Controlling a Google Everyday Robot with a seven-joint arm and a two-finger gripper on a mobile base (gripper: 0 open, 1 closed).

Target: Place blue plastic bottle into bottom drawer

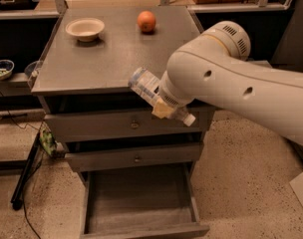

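Note:
The blue plastic bottle point(146, 87) hangs tilted in front of the cabinet's top edge, its white cap point(189, 119) pointing down to the right. My gripper point(163, 105) is shut on its middle, with a yellowish finger pad point(161, 111) showing against the label. The large white arm reaches in from the right and hides the rest of the gripper. Below, the bottom drawer point(141, 198) is pulled out and shows a flat grey interior with nothing in it. The bottle hangs above and a little behind the drawer's opening.
On the grey cabinet top point(101, 59) stand a white bowl point(85, 29) at the back left and an orange point(146, 21) at the back. Two knobbed drawers point(134, 125) are shut. A black stand and cables lie on the floor at the left point(27, 173).

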